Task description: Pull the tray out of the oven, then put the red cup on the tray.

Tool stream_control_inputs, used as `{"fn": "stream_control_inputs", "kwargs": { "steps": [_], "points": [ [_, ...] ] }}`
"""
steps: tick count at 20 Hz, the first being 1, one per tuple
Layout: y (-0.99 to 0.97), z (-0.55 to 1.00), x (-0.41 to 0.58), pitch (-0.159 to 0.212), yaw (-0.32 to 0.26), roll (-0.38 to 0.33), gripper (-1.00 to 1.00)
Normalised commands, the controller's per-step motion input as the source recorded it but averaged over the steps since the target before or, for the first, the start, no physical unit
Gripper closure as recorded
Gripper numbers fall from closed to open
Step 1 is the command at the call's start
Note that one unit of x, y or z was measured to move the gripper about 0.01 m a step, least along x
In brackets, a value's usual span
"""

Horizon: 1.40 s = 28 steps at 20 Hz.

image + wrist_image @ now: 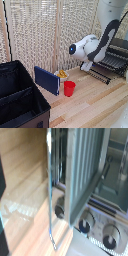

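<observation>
The toaster oven (116,56) stood at the wooden desk's (95,102) far edge, door down. Its tray (111,61) lay flat within, long axis across the oven's width. The red cup (69,88) stood upright mid-desk. The gripper was open.

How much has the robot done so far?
The oven door already hangs open. The arm is up at the oven, with the tray right by the wrist camera, and its pincer is open. The red cup is on the table, not yet on the tray.
</observation>
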Motion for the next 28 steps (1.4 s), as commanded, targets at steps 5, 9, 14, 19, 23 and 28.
{"fn": "stream_control_inputs", "kwargs": {
  "steps": [5, 9, 14, 19, 23, 28],
  "points": [
    [0.01, 0.67, -0.135, -0.005, -0.245, 0.160, -1.00],
    [0.15, 0.42, -0.060, -0.040, -0.283, 0.212, -1.00],
    [0.15, 0.34, -0.021, -0.021, -0.282, 0.240, -1.00],
    [0.17, 0.20, 0.000, 0.000, -0.259, 0.292, -1.00],
    [0.19, 0.16, 0.000, 0.000, -0.241, 0.313, -1.00],
    [0.21, 0.14, 0.000, 0.000, -0.234, 0.317, -1.00]
  ]
}}
